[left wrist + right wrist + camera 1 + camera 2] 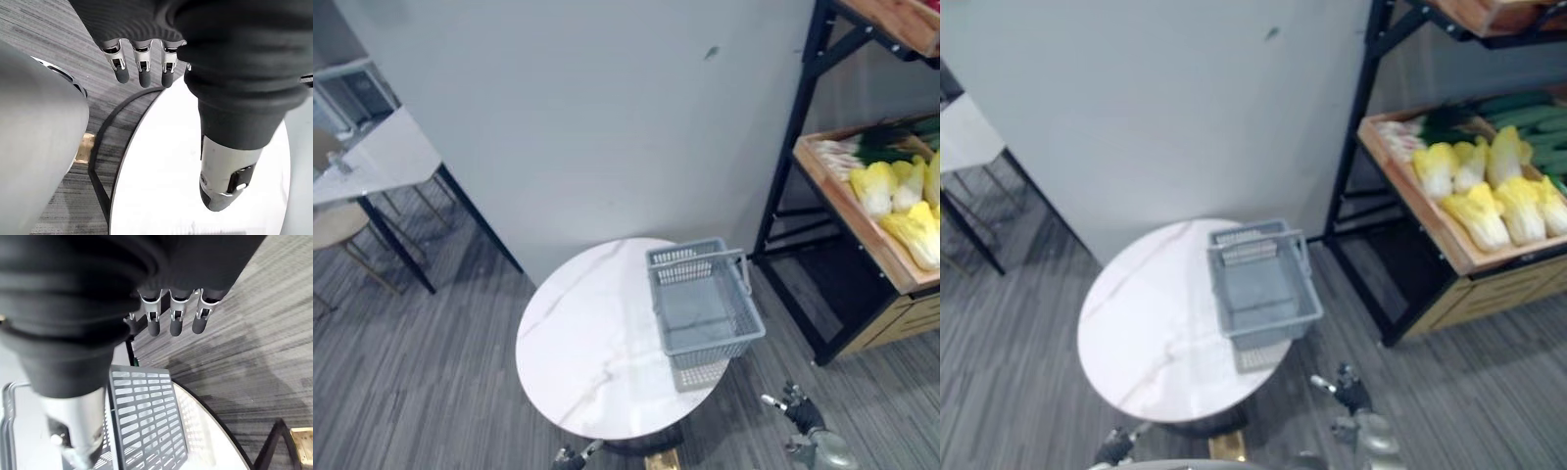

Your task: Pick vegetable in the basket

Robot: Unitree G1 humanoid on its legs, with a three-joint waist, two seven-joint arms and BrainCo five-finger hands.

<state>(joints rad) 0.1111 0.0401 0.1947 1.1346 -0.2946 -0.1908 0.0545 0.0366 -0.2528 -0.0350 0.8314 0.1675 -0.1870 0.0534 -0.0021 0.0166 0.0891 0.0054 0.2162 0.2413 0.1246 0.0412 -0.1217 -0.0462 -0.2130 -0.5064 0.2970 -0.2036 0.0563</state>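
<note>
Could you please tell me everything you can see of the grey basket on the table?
The basket is grey plastic, rectangular, with slotted walls and a plain solid floor. A matching grey handle appears to lean over its far end. It stands upright and empty on the right part of the round white marble-look table, its near end close to the table's edge. Only the tabletop touches it.

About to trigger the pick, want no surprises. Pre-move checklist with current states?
1. Grey plastic slatted basket empty, upright on round white marble table: ok.
2. Right hand open, holding nothing: ok.
3. Left hand open, holding nothing: ok.
4. Yellow-white leafy cabbages lying in wooden shelf tray, right of the table: ok.
5. Cabbages reachable from this stance: cannot tell.
</note>
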